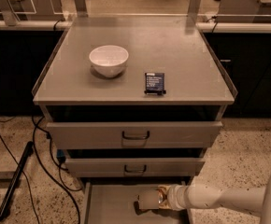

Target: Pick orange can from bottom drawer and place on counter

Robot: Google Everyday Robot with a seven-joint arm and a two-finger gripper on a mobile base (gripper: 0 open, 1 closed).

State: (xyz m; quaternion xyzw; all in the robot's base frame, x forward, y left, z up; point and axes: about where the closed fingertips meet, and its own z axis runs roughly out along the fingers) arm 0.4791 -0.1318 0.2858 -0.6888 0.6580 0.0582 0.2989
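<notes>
The bottom drawer (110, 206) is pulled open at the foot of the cabinet. My gripper (148, 200) reaches into it from the right on a white arm and is shut on the orange can (160, 196). Only a golden-bronze patch of the can shows between the pale fingers, low over the drawer floor. The counter (187, 55) is the flat grey cabinet top above, well away from the gripper.
A white bowl (109, 59) and a small dark blue box (154, 83) stand on the counter. Two closed drawer fronts (135, 135) with dark handles sit above the open drawer. Black cables (39, 143) and a dark rod (14, 181) lie on the floor at left.
</notes>
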